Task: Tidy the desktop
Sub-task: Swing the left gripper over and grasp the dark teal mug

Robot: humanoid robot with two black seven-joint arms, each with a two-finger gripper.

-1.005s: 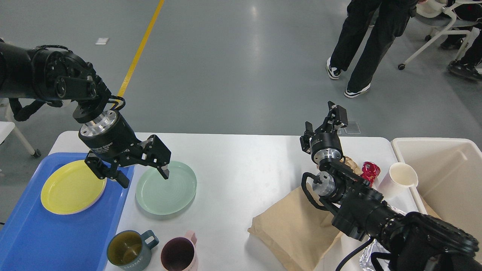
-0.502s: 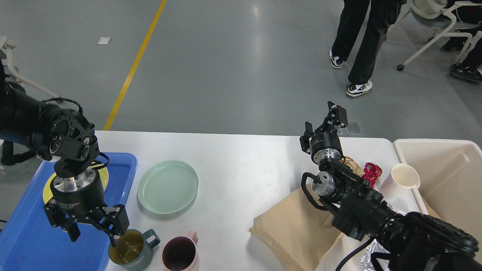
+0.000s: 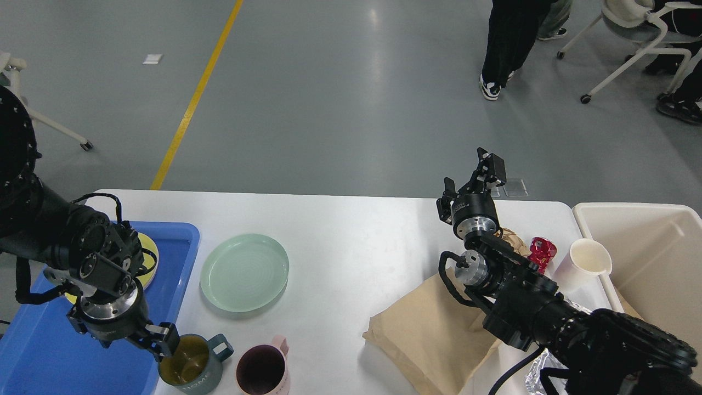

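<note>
1. Since a moment ago, my left arm has dropped lower, and its left gripper (image 3: pixel 137 341) now sits at the rim of the teal mug (image 3: pixel 191 365). My right arm has not moved.

2. The desktop (image 3: pixel 351 241) is the big white table, and it fills most of the view below the grey floor.

3. On its left end lies the blue tray (image 3: pixel 33 351), with a yellow plate (image 3: pixel 147 258) on it, mostly hidden by my arm.

4. A brown paper bag (image 3: pixel 428 334) lies flat on the right side, and the cream bin (image 3: pixel 652 258) stands past the right end of the table.

5. A green plate (image 3: pixel 244 272) rests on the table just beside the tray.

6. The teal mug stands at the near edge, just right of the tray, with its handle pointing right. A pink mug (image 3: pixel 263 368) stands right next to it.

7. The left gripper's fingers look spread, with one finger at the mug's left rim. I cannot tell if it is touching.

8. The right gripper (image 3: pixel 473 184) is held up high, well away from the mugs, with its fingers apart and nothing in them.

9. I think the left arm should take the teal mug, because it is much nearer. The tray lies just to the left.
</note>
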